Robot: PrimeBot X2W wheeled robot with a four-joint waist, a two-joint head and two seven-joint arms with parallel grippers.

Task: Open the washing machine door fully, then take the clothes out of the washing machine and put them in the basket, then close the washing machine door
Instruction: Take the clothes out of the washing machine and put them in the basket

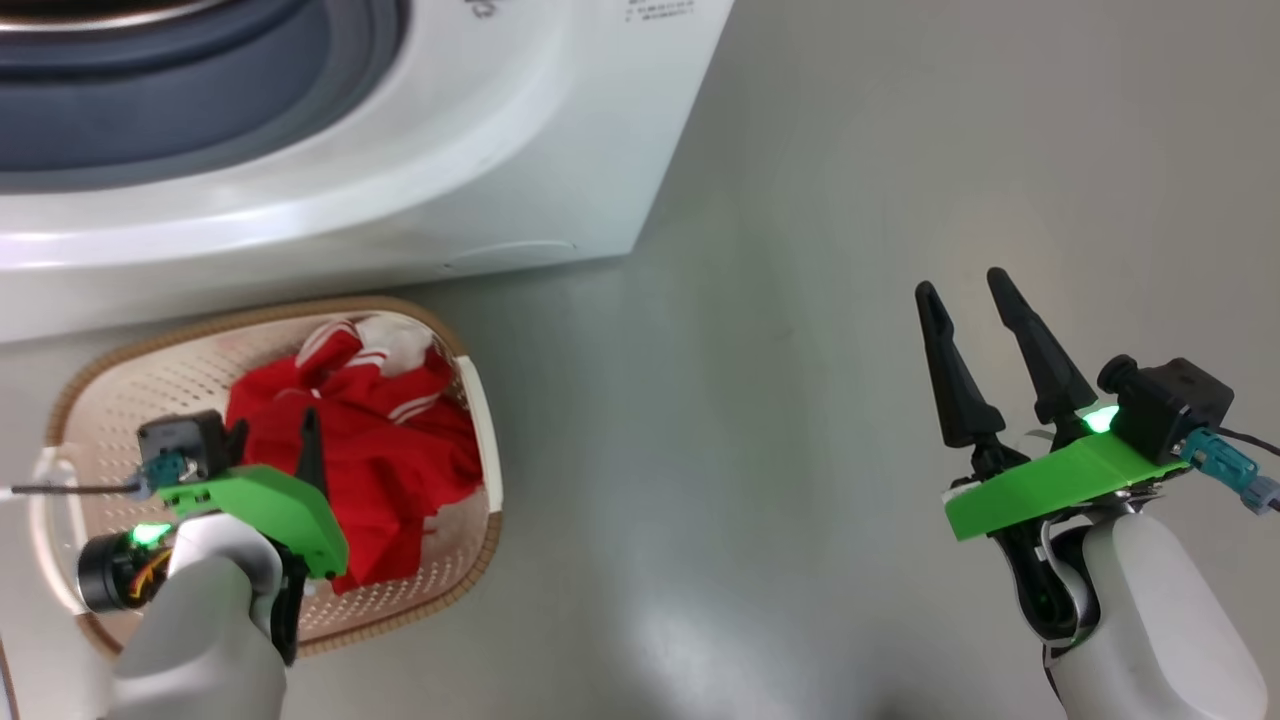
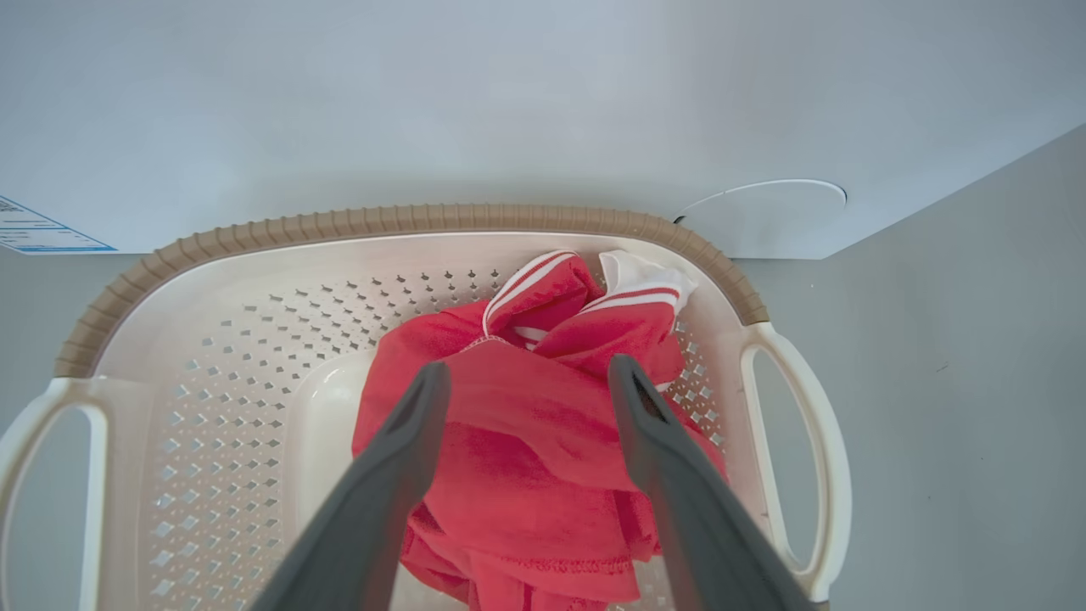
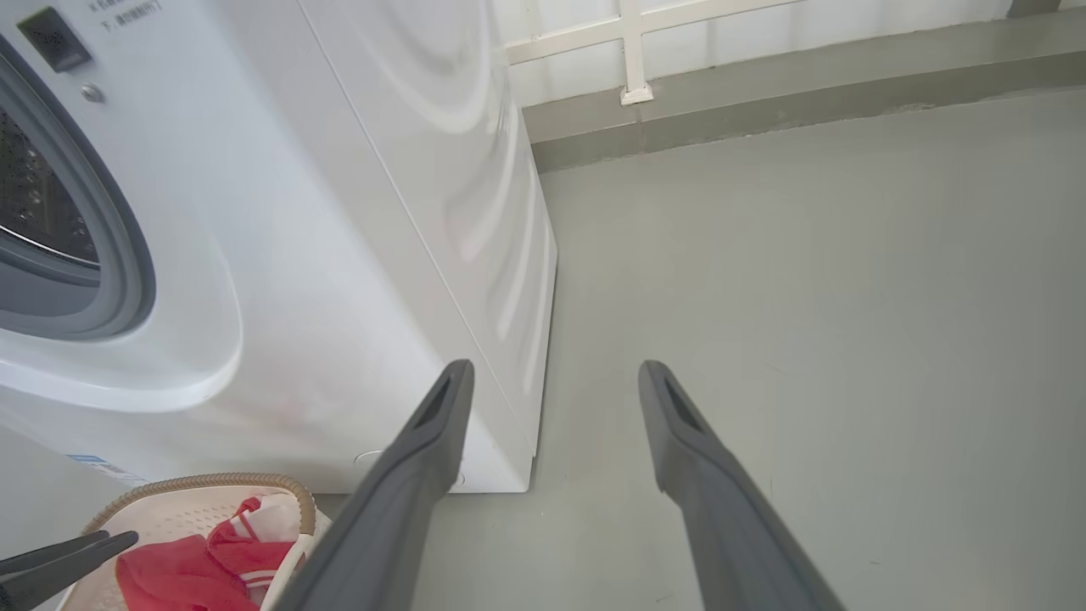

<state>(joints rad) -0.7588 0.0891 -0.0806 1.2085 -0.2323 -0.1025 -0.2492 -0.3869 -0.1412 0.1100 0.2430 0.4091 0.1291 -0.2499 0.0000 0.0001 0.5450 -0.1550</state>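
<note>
The red clothes (image 1: 370, 450) lie bunched in the cream basket (image 1: 150, 380), which stands on the floor against the front of the white washing machine (image 1: 450, 170). My left gripper (image 1: 300, 425) hangs just above the pile. In the left wrist view this left gripper (image 2: 530, 367) is open, its fingers straddling the clothes (image 2: 526, 458) inside the basket (image 2: 407, 216) without pinching them. My right gripper (image 1: 961, 283) is open over bare floor to the right, holding nothing. The washing machine door is out of view. The machine's opening shows its grey gasket (image 1: 200, 100).
Grey floor (image 1: 780, 400) stretches to the right of the machine and basket. A low grey skirting and white wall (image 3: 764, 93) run behind the machine (image 3: 339, 255). A round cap (image 2: 764, 204) and a blue sticker (image 2: 42, 233) sit low on its front.
</note>
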